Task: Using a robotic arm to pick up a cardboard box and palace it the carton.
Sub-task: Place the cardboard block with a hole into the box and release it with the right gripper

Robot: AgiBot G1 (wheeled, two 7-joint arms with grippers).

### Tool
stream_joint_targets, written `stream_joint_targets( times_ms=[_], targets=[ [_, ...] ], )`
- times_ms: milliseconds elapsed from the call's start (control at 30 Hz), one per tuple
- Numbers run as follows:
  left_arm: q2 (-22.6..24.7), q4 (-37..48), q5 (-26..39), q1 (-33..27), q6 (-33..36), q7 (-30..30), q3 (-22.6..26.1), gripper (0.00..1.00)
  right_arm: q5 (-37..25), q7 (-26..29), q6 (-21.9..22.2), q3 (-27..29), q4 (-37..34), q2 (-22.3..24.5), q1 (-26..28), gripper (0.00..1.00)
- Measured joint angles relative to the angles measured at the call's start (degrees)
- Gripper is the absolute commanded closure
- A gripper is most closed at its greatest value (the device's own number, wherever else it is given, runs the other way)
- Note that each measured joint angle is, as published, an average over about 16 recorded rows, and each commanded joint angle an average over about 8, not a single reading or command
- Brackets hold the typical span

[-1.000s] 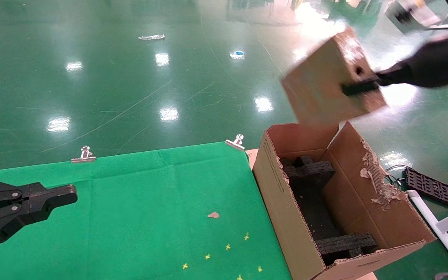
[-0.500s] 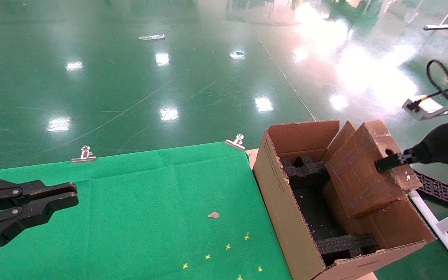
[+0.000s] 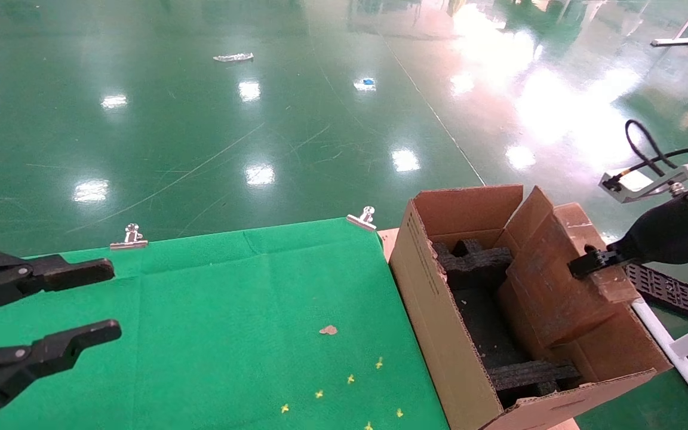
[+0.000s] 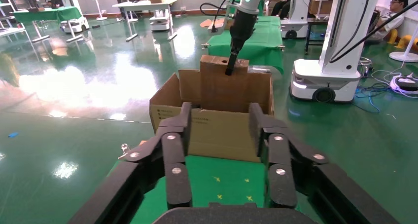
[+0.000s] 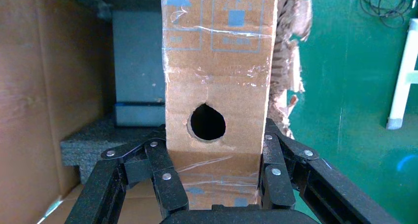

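Standing beside the green-clothed surface [image 3: 230, 298], the large tan corrugated carton [image 3: 433, 304] with black foam inserts [image 3: 475, 263] has the small worn reddish-brown cardboard box [image 3: 550, 292] lowered partway in against its far wall, tilted. The right gripper [image 5: 217, 150] has its fingers clamped on the box's broad faces beside the round hole [image 5: 207, 121]. Light, stiff but crushable by my judgement, it is best held there, while the left gripper [image 3: 96, 298] idles with fingers apart.
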Motion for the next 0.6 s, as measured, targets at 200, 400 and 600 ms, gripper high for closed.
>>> stream_joint_targets(
  times_ms=[200, 400, 600],
  targets=[
    [-0.01, 0.00, -0.01, 0.00, -0.01, 0.01, 0.02, 0.00, 0.38, -1.13, 1.49, -0.30, -4.14, -2.87, -3.16, 1.00],
    [-0.02, 0.00, -0.03, -0.01, -0.02, 0.02, 0.04, 0.00, 1.72, -2.05, 4.12, -0.04, -7.81, -5.39, -7.56, 1.00],
    [-0.03, 0.00, -0.04, -0.01, -0.03, 0.03, 0.06, 0.00, 4.30, -3.71, 8.81, 1.11, -10.40, -7.00, -13.07, 1.00]
  ],
)
